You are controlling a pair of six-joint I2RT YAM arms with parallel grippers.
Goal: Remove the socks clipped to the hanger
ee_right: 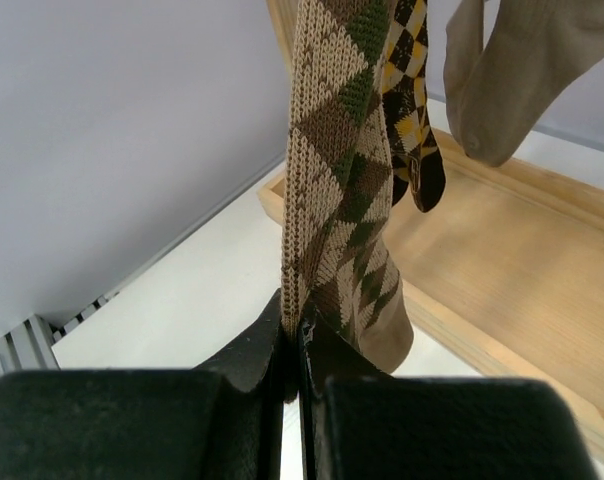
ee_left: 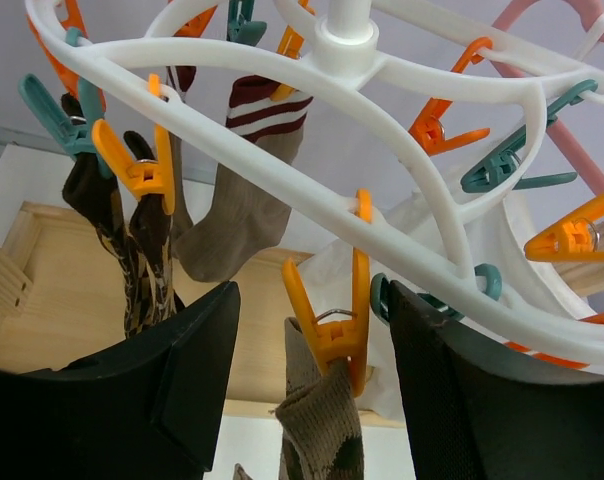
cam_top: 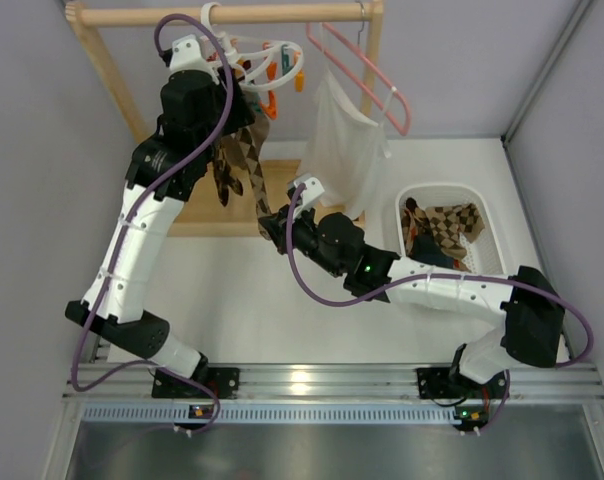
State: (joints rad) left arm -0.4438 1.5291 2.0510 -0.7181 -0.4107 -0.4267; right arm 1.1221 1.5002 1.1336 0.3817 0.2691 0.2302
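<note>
While the left gripper [ee_left: 312,305] stands open astride an orange plastic clothespin [ee_left: 327,330] on the white oval plastic ring hanger [ee_left: 212,52], upper left of the overhead view, the right gripper [ee_right: 294,335] pinches shut on a hanging tan-and-brown argyle knit sock [ee_right: 332,190] below, centre frame.
</note>
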